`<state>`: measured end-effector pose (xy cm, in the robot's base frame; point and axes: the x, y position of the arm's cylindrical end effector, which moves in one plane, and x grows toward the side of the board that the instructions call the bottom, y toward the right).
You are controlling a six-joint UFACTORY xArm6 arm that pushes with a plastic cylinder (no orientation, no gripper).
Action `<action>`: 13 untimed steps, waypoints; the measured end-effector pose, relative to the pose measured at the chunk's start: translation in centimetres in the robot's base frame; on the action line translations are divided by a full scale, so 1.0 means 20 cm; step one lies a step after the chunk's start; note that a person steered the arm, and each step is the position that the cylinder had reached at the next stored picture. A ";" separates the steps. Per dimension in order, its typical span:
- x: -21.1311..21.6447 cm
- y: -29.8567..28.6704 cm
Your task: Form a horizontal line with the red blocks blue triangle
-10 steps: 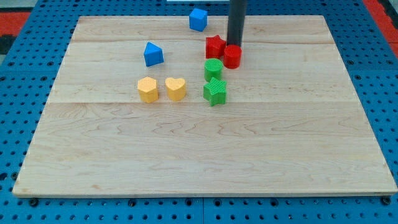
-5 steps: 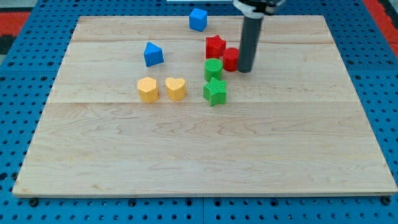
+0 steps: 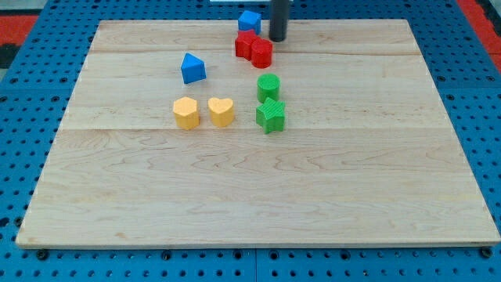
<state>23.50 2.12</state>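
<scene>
My tip (image 3: pixel 278 39) is near the view's top, just above and right of the two red blocks. The red star (image 3: pixel 246 45) and the red cylinder (image 3: pixel 262 53) touch each other, the star to the upper left. The blue triangle (image 3: pixel 192 68) lies to their lower left, apart from them. The tip touches neither red block as far as I can tell.
A blue cube (image 3: pixel 250 21) sits right above the red star, close to it. A green cylinder (image 3: pixel 268 86) and a green star (image 3: pixel 271 115) stand below the red blocks. A yellow hexagon (image 3: pixel 186 112) and a yellow heart (image 3: pixel 221 111) lie side by side at the left of centre.
The two red blocks have moved up and to the left, toward the blue cube. My tip has moved from the right of the red cylinder up to the view's top.
</scene>
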 end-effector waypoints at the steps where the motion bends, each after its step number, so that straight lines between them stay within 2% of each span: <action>1: 0.01 -0.23; 3: 0.18 -0.43; 6: 0.18 -0.11; 7: 0.18 -0.06; 8: 0.24 -0.13; 9: 0.46 -0.14; 10: 0.56 -0.17; 13: 0.40 -0.51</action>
<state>31.49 -8.03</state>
